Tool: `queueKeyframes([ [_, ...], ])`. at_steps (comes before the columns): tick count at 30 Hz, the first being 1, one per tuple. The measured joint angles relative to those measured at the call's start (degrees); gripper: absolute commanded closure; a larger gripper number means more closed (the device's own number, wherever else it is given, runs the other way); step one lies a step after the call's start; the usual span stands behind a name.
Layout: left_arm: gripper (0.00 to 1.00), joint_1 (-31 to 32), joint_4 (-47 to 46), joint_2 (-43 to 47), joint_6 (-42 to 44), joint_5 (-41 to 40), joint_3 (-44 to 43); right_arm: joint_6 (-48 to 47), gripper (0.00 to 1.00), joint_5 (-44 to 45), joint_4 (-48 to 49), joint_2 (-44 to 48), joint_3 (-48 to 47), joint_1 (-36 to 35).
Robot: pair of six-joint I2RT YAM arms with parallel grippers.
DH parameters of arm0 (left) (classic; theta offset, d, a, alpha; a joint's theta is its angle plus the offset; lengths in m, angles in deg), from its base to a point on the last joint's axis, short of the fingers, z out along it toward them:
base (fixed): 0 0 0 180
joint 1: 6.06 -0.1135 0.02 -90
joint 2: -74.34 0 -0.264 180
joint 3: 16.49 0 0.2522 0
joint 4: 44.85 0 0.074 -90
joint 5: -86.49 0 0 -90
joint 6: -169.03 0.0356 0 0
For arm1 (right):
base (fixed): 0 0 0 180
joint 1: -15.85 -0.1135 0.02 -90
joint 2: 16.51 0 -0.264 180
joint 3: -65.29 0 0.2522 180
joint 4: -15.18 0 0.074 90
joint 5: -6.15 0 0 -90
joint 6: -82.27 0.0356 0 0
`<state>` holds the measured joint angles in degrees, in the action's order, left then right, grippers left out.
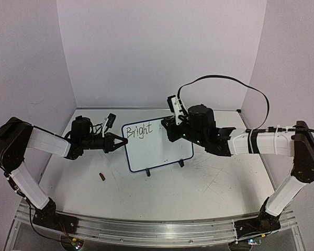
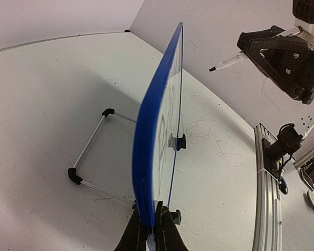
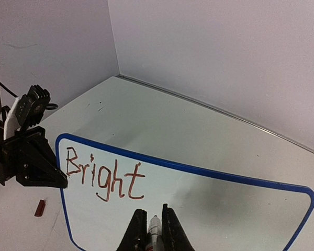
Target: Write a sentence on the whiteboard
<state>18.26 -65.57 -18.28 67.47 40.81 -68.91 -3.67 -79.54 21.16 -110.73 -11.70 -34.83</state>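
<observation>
The right gripper [image 3: 154,213] is pinching the marker [image 3: 155,230] near the whiteboard [image 1: 162,151], which is standing on the table [image 1: 209,183]. The left gripper [image 2: 153,222] is clamping its edge. The sentence [image 3: 104,175] is showing only "Bright". Pressing too hard is risking tilting the board.

Plain pale walls [image 1: 162,52] box in a scuffed white desk [image 1: 214,183] on three sides, soft even light, metal rail [image 1: 146,230] up front.
</observation>
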Motion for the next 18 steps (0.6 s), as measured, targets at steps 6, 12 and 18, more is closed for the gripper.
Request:
queueKeyframes([
  [6, 1.00, 0.0, 0.0, 0.0, 0.0, -0.1, 0.0, 0.1, 1.00, 0.0, -0.1, -0.3, -0.1, -0.2],
  [12, 1.00, 0.0, 0.0, 0.0, 0.0, -0.3, 0.0, 0.1, 1.00, 2.8, -0.2, -0.3, -0.1, -0.3],
  [18, 1.00, 0.1, 0.1, 0.1, 0.0, -0.5, 0.0, -0.2, 1.00, 5.7, -0.2, -0.3, -0.1, -0.2],
])
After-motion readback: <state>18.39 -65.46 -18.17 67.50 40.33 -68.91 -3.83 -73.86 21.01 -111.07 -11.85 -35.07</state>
